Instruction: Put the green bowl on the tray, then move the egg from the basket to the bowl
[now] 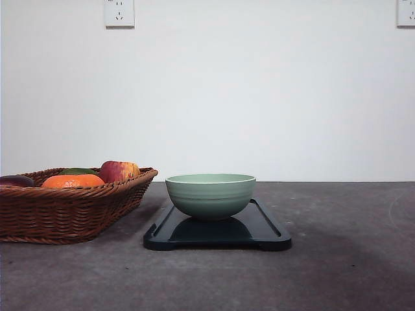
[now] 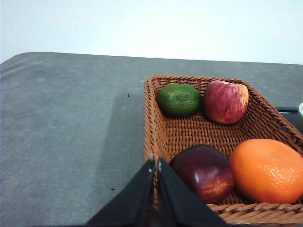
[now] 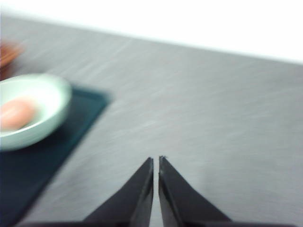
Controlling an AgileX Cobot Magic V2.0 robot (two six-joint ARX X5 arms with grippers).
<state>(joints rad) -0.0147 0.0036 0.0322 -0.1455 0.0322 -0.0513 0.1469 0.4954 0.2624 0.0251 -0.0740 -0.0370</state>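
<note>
Fingers on my left gripper [image 2: 155,163] were pressed together with nothing between them, right over the near edge of the basket [image 2: 156,123]. My right gripper [image 3: 155,161] was pinched closed too, above bare table [image 3: 213,118]. I saw the egg [image 3: 16,113] lying inside the green bowl [image 1: 210,194]. That bowl sat on the tray [image 1: 266,233], beside the basket.
</note>
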